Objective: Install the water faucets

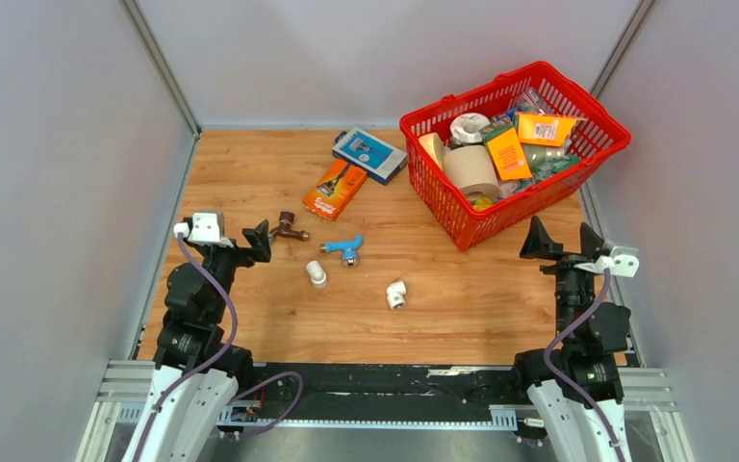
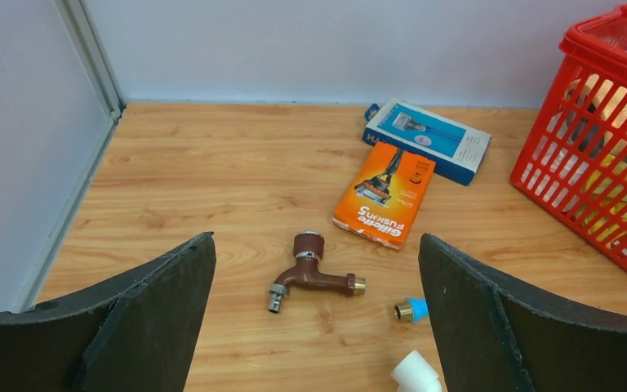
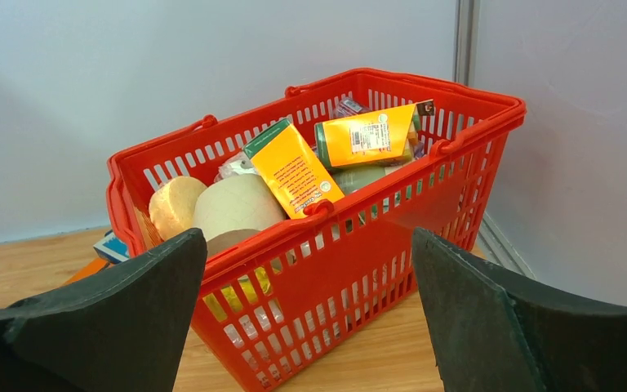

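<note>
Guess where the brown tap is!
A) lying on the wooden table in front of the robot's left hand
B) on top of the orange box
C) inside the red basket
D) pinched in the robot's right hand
A: the brown tap lies on its side on the wooden table, just in front of the open left hand, which is not holding it.

Bronze faucet, blue faucet, red basket
</note>
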